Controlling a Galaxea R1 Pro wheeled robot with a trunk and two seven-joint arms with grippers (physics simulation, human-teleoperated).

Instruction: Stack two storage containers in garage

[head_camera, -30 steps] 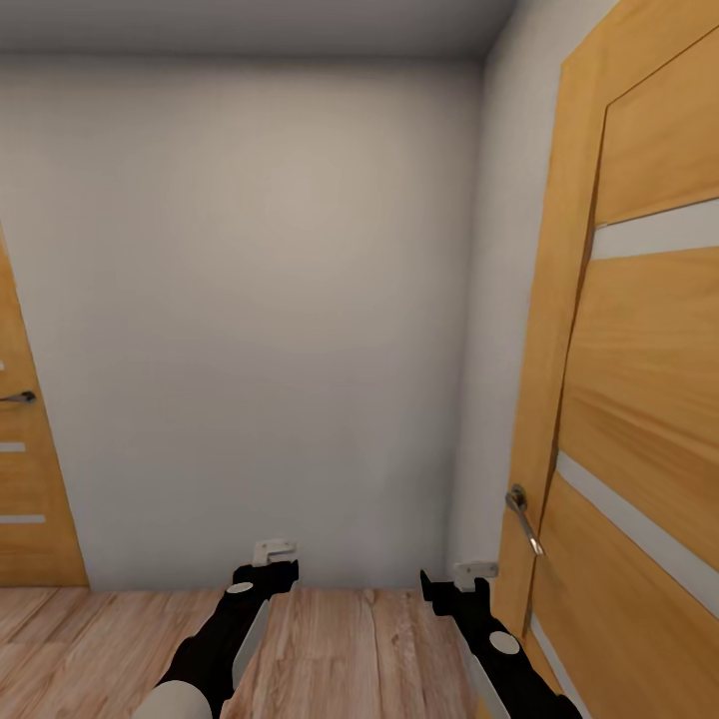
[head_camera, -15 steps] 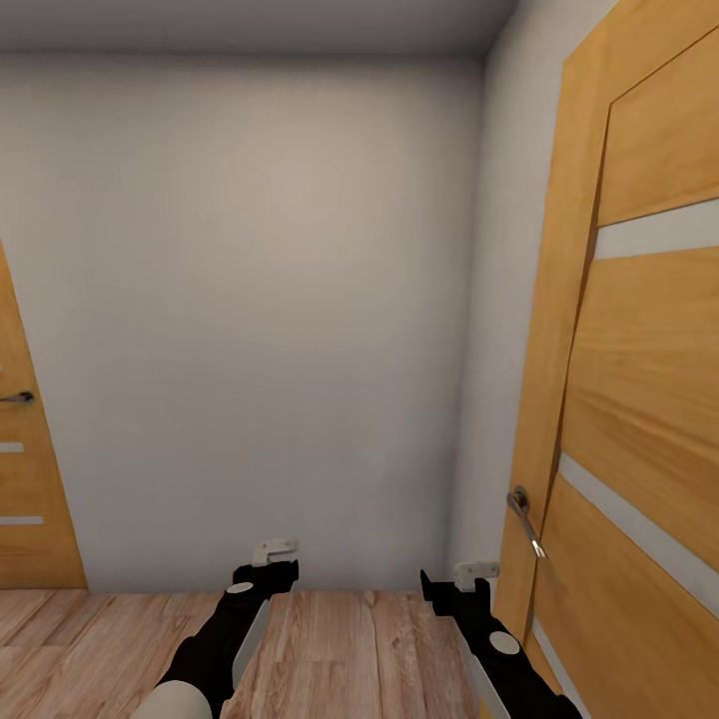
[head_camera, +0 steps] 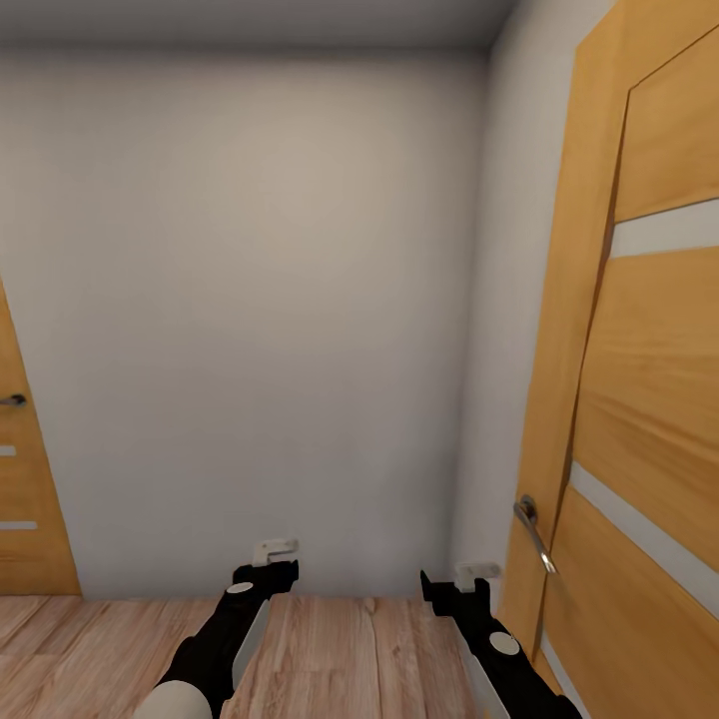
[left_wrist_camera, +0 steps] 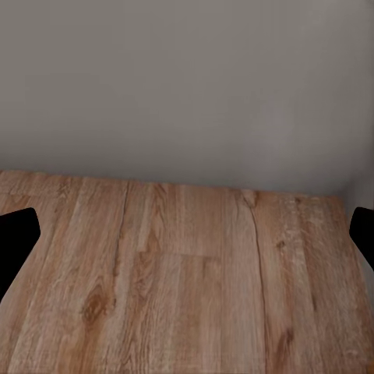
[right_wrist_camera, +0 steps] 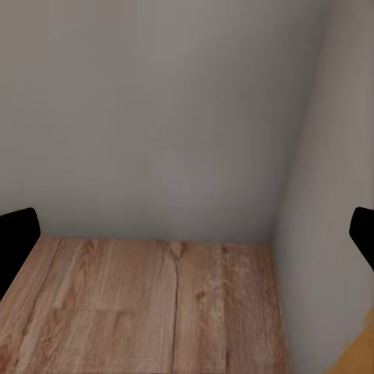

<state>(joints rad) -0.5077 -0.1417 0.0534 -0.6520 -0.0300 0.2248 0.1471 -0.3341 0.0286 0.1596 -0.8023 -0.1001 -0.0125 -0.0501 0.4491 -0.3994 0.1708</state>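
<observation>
Held low and forward in the head view, the left tool [head_camera: 274, 559] and the right tool [head_camera: 467, 582] are seen at the ends of two black arms, each tipped with a pale grey bracket-like end. From that view the spread of the fingers cannot be told. In the left wrist view the two dark fingertips [left_wrist_camera: 15, 241] are set far apart at opposite edges of the picture, so the left tool is spread wide with nothing between its fingers. The same is seen in the right wrist view, where the dark fingertips [right_wrist_camera: 17, 238] stand wide apart and nothing is gripped.

Beneath both tools a light wood plank floor [head_camera: 330, 649] is laid, with its grain and knots shown clearly in the wrist views. Just beyond the tools a plain white-grey wall [head_camera: 260, 320] is met by the floor. A second wall joins it at a corner [head_camera: 489, 300] near the right tool.

Beside that corner, on the robot's right, a wooden door [head_camera: 639, 399] with pale horizontal strips is set in a matching frame, and a metal lever handle [head_camera: 531, 529] is fixed near its edge. At the far left, part of another wooden door [head_camera: 25, 499] with a dark handle [head_camera: 12, 400] is seen.

Neither of the two storage containers can be placed from these views.
</observation>
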